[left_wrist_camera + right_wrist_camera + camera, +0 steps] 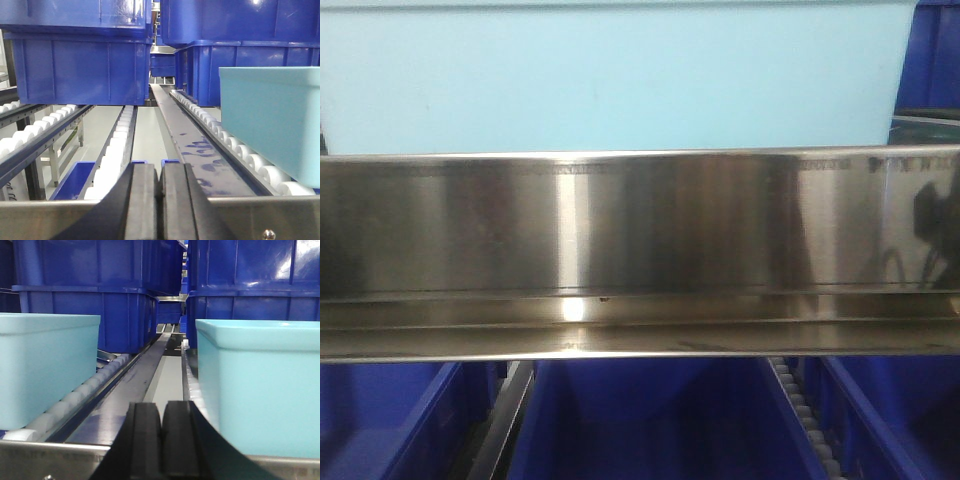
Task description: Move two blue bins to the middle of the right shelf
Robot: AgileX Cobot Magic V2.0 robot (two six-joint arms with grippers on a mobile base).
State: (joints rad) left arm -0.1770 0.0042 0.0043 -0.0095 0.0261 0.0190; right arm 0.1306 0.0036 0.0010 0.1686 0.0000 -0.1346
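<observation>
A light blue bin [610, 75] fills the shelf level behind a steel front rail [640, 250]. In the left wrist view a light blue bin [272, 125] rests on the rollers to the right of my left gripper [160, 167], which is shut with nothing in it, just over the rail. In the right wrist view my right gripper [161, 405] is shut and empty. It sits between one light blue bin [45, 365] on the left and another light blue bin [260, 385] on the right, touching neither.
Dark blue bins [80, 65] [240, 50] stand stacked at the back of the roller lanes [120, 145]. More dark blue bins [650, 420] sit on the level below the rail. A flat steel divider strip [145, 375] runs between the lanes.
</observation>
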